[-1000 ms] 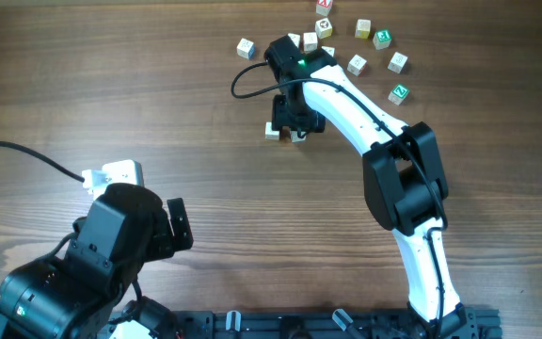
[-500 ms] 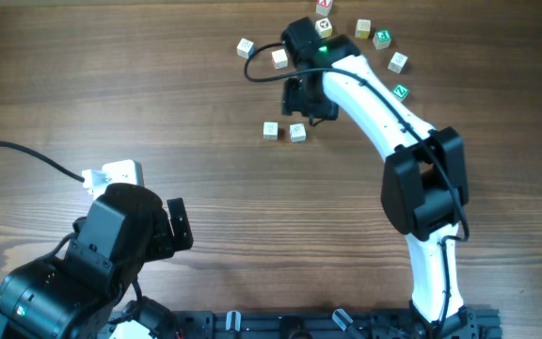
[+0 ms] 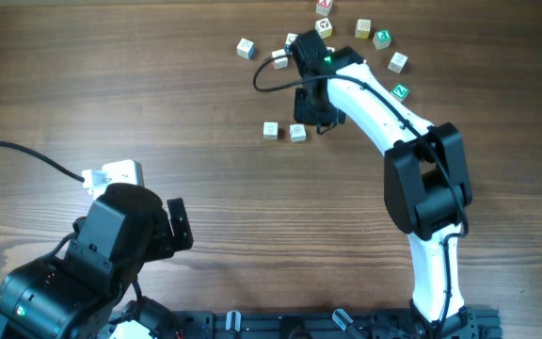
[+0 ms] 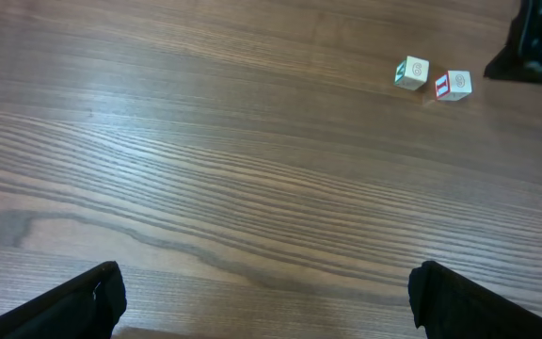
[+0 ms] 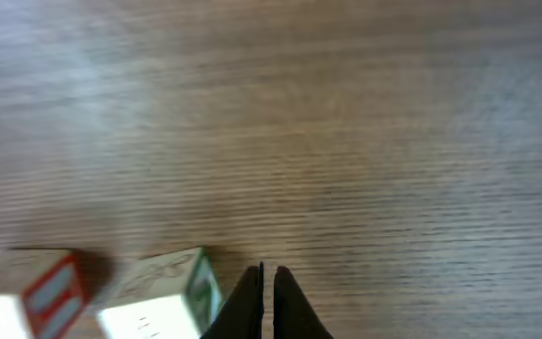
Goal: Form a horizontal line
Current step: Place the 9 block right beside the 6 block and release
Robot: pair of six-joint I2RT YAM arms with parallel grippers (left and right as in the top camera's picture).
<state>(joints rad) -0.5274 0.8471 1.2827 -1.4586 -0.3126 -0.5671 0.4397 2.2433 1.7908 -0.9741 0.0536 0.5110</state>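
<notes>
Two small white letter cubes lie side by side mid-table, level with each other and a narrow gap apart: the left cube [image 3: 270,130] and the right cube [image 3: 296,132]. My right gripper [image 3: 313,119] hovers just right of that pair. In the right wrist view its fingers [image 5: 266,303] are shut with nothing between them. A green-sided cube [image 5: 163,294] lies just left of them and a red-marked cube [image 5: 50,292] beyond it. My left gripper [image 4: 271,306] stands wide open and empty near the front left, and the two cubes [image 4: 411,72] [image 4: 454,85] show far ahead of it.
Several loose letter cubes are scattered at the table's far edge, among them one at the left [image 3: 245,47], one with green marks [image 3: 400,92] and one at the top [image 3: 324,28]. A white camera [image 3: 113,174] with a black cable is mounted on the left arm.
The right gripper rose off the two cubes, leaving them on the table. It then came down just to their right with its jaws shut and empty. The left arm stayed still.
</notes>
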